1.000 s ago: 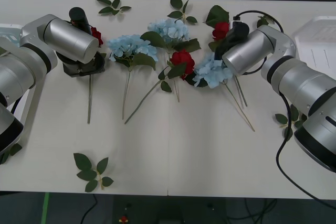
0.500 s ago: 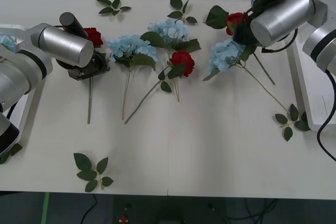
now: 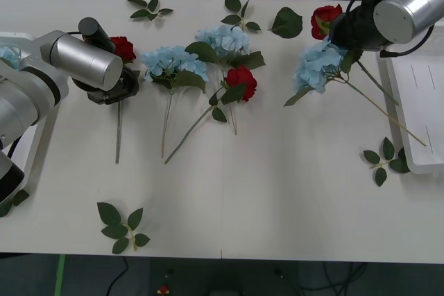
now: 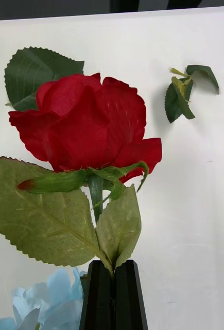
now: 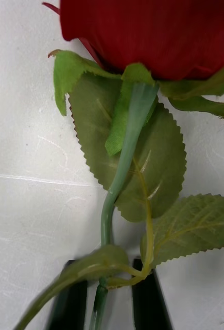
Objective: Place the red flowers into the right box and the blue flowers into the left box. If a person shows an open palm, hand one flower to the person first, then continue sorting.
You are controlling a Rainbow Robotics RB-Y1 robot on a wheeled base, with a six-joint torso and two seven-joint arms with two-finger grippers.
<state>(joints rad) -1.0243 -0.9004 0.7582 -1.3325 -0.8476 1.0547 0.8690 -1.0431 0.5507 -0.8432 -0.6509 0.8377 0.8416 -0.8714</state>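
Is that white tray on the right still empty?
Empty, as far as it shows: the right box has a bare white floor. The right gripper holds a red rose beside it.

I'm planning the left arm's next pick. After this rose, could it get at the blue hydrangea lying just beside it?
Probably yes. The blue hydrangea lies flat on the table right beside the left tool, with nothing over it. But that tool's fingers straddle a red rose stem, so it is occupied.

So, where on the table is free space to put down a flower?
The near half of the table is bare between the leaf sprig on the left and the sprig beside the right box. The far strip is crowded with blue flowers and red flowers.
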